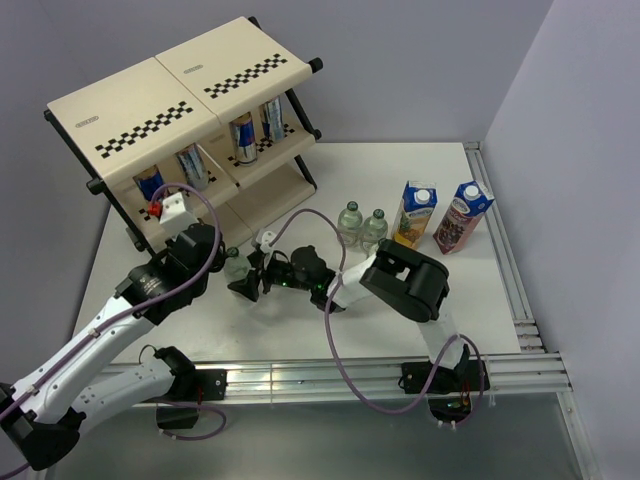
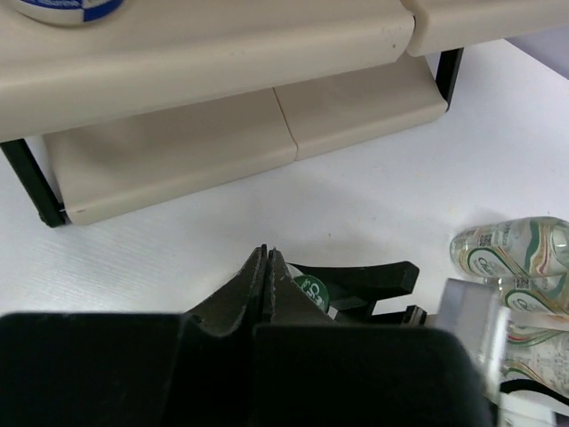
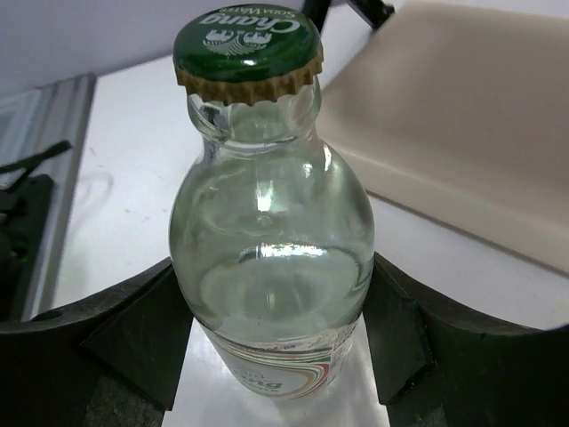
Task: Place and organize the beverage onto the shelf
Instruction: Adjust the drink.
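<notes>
Closest to me, the right claw has its two black fingers spread wide around the belly of a small clear glass bottle with a green crown cap; the fingers sit against the glass on both sides, so the bottle is gripped and stands upright. Whether its base touches the white table I cannot tell. Seen from above, it is left of the table's middle, between the two wrists and just in front of the rack's lowest panel.

The left claw is pinched fully together with nothing between its fingers; its tips hang just beside that green cap, and one black finger of the right claw shows right behind them.

Farther back and to the right, two more small clear bottles with pale caps stand side by side, close enough that I cannot tell if they touch. Just right of them stands a tall pineapple-yellow carton, then a tall grape-purple carton a little apart from it; both are upright.

Farthest away, at the far left of the table, stands the large three-tier shelf with cream panels, black tubular frame and black-and-white checkered strips. Four slim blue-and-silver cans stand upright on its middle tier; two are in the left half and two in the right, each pair near together.
</notes>
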### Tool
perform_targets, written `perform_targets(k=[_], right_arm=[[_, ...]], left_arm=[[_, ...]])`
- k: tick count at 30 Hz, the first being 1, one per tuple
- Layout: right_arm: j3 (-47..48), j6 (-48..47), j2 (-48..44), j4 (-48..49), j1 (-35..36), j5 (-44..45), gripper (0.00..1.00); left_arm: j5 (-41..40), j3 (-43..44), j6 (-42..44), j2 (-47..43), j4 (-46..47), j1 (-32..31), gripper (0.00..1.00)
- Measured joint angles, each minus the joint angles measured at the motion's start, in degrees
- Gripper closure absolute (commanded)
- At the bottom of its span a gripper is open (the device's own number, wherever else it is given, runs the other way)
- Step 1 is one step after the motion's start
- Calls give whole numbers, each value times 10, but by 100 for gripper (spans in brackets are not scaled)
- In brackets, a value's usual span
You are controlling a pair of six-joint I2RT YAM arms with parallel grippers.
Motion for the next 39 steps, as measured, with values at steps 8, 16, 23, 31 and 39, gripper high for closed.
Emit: perform_targets(k=[8,16,23,31,39], right_arm=[[-2,4,-42,5,-1,-13,100],[5,8,-43,-5,-1,-30,100],[23,12,-43,-10,-3,-41,100],[76,19,-29,-13,-9,-50,100],[200,20,61,0,-22,-42,100]], left_arm=[[39,-7,0,2,31,2,100],[85,-25,0,5,65,4,100],[94,-30,1,-7,81,5,100],[25,0,-16,-11,22,5,57],[-99,105,-37,-63,-96,5,23]])
